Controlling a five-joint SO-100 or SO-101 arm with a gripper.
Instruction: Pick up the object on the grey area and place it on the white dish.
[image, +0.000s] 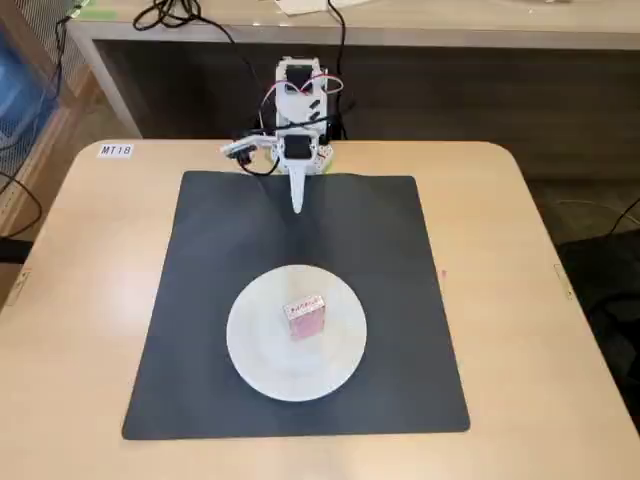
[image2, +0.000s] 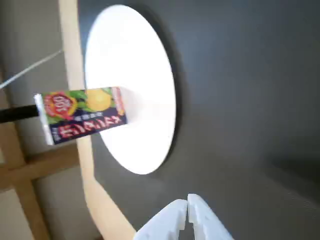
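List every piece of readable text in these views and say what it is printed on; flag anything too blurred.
"MT18": white sticker on the tabletop's far left corner, fixed view.
"100": red roundel on the small box, wrist view.
White lettering on the box's dark band: "ボンタンアメ", slightly blurred.
The box's top label in the fixed view: too small to read.

One box (image: 306, 317), one white dish (image: 262, 345), one grey mat (image: 200, 260), one pincer (image: 297, 205).
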